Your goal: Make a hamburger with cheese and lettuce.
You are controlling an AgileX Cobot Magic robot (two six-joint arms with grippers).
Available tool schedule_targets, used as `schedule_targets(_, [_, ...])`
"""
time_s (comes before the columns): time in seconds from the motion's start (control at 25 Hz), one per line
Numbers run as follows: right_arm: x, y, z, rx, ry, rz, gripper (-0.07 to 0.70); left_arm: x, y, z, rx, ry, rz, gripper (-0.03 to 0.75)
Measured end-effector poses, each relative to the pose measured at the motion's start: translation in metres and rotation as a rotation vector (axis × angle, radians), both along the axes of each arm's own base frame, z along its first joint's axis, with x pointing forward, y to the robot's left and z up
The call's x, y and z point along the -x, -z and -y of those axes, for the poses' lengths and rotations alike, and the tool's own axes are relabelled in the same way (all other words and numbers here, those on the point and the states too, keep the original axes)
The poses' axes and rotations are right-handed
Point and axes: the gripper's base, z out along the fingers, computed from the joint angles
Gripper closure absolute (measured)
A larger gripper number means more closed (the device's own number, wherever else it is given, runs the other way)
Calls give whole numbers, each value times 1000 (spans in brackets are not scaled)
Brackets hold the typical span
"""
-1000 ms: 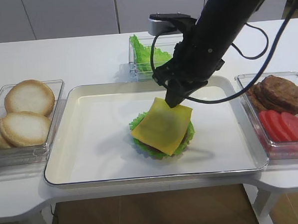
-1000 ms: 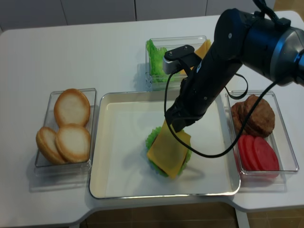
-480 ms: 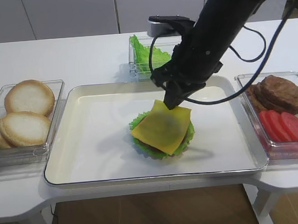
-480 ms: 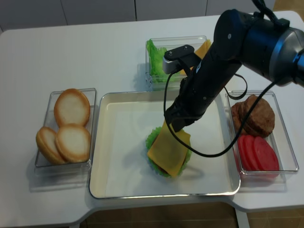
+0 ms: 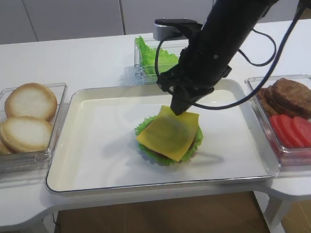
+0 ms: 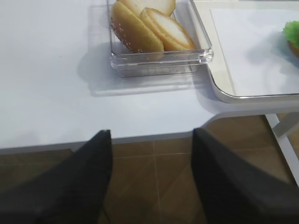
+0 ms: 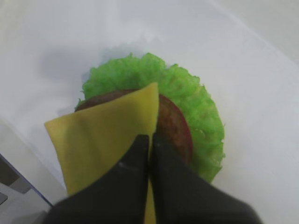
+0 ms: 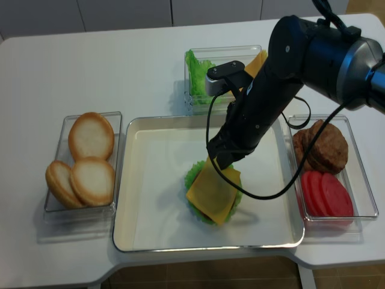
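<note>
**Cheese slice pinched at its far corner above the patty**

White bench (image 5: 90, 60), carrying every container. At centre, large white tray (image 5: 94, 151) with raised metal rim. Reaching in from the far right, black right arm (image 5: 229, 24), cable looped beside it, wrist camera mounted on its left side. At left of the tray, clear bin (image 5: 55, 108) holding three pale round bun halves (image 5: 30, 101). At right, clear bin (image 5: 258, 85) holding stacked dark brown patties (image 5: 292, 96) at its far end and red tomato slices (image 5: 297, 131) at its near end. Beyond the tray's far edge, clear bin (image 8: 195, 105) with a bunch of ruffled green leaves (image 5: 151, 55) and, seen from the overhead view, a spare yellow slice (image 8: 257, 60).

Near the tray's middle, the hamburger (image 7: 175, 126): round brown patty resting on the lettuce (image 5: 193, 143), frilly green fringe showing around it. Over the patty, the cheese (image 5: 169, 134), a yellow square turned diamond-wise, far corner raised, near part lying on the stack.

Right gripper (image 7: 150, 140) pressed together, pinching the cheese at that far corner, dark fingers (image 7: 135, 154) either side of the slice's edge. Left gripper (image 6: 152, 140) spread wide, holding nothing, hanging off the bench's near-left edge above the brown floor (image 6: 154, 186).
</note>
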Motion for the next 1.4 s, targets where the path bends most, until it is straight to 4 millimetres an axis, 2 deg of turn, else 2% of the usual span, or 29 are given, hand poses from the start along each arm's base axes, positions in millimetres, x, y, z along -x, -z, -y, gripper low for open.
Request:
schedule_targets(0.16, [0,0,0,0,0,0,569,0,0,0,0,0,0,309])
schedule_targets(0.4, [0,0,0,-4,1,-2,326,0,0,0,0,0,0,309])
schedule_targets(0.52, [0,0,0,-4,2,0,233,0,0,0,0,0,0,309])
schedule_targets(0.68, [-1,-6,2,9,3,48,188,0,0,0,0,0,0,309])
schedule_targets(1.0, [-3,-34,10,59,46,129,181,0,0,0,0,0,0,309])
schedule_targets(1.08, [-6,-35,17,77,73,111,181,0,0,0,0,0,0,309])
schedule_targets(1.2, [-15,-34,40,93,174,60,181,0,0,0,0,0,0,309])
schedule_targets(1.4, [-29,-41,99,103,382,10,181,0,0,0,0,0,0,309])
